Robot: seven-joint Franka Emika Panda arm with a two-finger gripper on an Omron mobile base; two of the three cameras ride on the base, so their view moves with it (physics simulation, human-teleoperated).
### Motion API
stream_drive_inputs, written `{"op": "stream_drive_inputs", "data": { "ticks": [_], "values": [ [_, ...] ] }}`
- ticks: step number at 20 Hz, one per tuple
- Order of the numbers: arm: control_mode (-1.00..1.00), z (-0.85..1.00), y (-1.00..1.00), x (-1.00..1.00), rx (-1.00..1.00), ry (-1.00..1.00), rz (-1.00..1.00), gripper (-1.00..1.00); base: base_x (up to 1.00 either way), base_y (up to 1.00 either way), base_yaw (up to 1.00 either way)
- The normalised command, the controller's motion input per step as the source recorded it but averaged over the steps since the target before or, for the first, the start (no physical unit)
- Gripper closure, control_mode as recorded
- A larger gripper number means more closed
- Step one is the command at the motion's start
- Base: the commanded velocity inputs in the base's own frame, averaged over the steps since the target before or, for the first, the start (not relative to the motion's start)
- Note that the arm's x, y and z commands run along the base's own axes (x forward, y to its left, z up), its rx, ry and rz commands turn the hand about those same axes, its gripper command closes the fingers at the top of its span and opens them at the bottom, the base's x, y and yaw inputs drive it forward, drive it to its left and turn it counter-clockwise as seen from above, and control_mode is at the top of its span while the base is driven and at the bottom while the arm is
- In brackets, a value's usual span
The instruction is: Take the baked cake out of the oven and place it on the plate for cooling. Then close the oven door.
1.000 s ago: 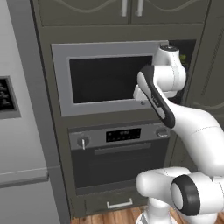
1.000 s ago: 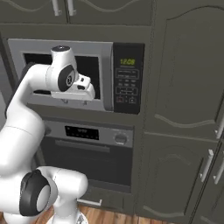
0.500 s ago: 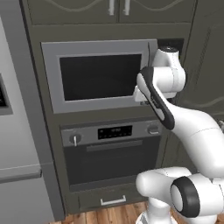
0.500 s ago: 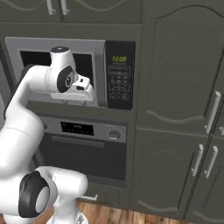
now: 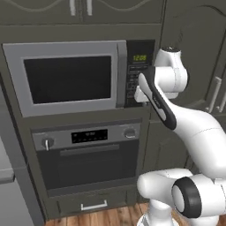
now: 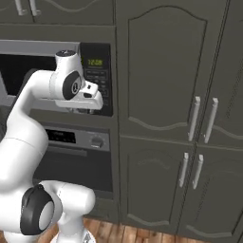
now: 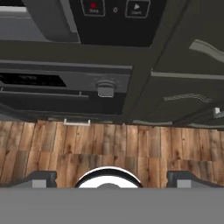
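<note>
Left base view shows the oven (image 5: 88,154) set low in a wall of dark cabinets, under the microwave (image 5: 66,77). The oven door (image 5: 90,163) is shut, and its silver bar handle (image 5: 90,150) runs across the top of the dark glass. Above the handle sits a silver strip with a black display (image 5: 89,136) in the middle and a round knob at each end. The cake may be behind the dark glass, but I cannot see it. Below the oven is a small drawer (image 5: 93,204) with a pale handle, and under that a wood floor (image 5: 101,218).

The white arm rises from the lower right and bends up beside the microwave's button panel (image 5: 139,73), where a green clock glows. In the right base view the hand (image 6: 85,110) hangs in front of that button panel and points down. It is up at the microwave's height, well above the oven door handle.

In the hand view, the two dark fingertips (image 7: 41,179) stand far apart near the bottom corners, so the hand is wide open with nothing between them. That view looks down at the right oven knob (image 7: 105,89), the drawer handle and the floor
</note>
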Motion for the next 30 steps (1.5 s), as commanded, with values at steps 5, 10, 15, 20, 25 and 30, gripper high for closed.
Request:
{"op": "stream_drive_inputs", "data": {
  "ticks": [5, 10, 15, 20, 25, 30],
  "values": [
    [1.0, 0.0, 0.0, 0.0, 0.0, 0.0, 0.0, -1.0, -0.13, -0.57, 0.03],
    [1.0, 0.0, 0.0, 0.0, 0.0, 0.0, 0.0, -1.0, -0.05, -0.53, 0.06],
    [1.0, 0.0, 0.0, 0.0, 0.0, 0.0, 0.0, -1.0, -0.01, -0.55, 0.03],
    [1.0, 0.0, 0.0, 0.0, 0.0, 0.0, 0.0, -1.0, 0.02, -0.42, 0.0],
    [1.0, 0.0, 0.0, 0.0, 0.0, 0.0, 0.0, -1.0, 0.15, -0.23, 0.0],
    [1.0, 0.0, 0.0, 0.0, 0.0, 0.0, 0.0, -1.0, 0.2, -0.22, 0.0]
  ]
}}
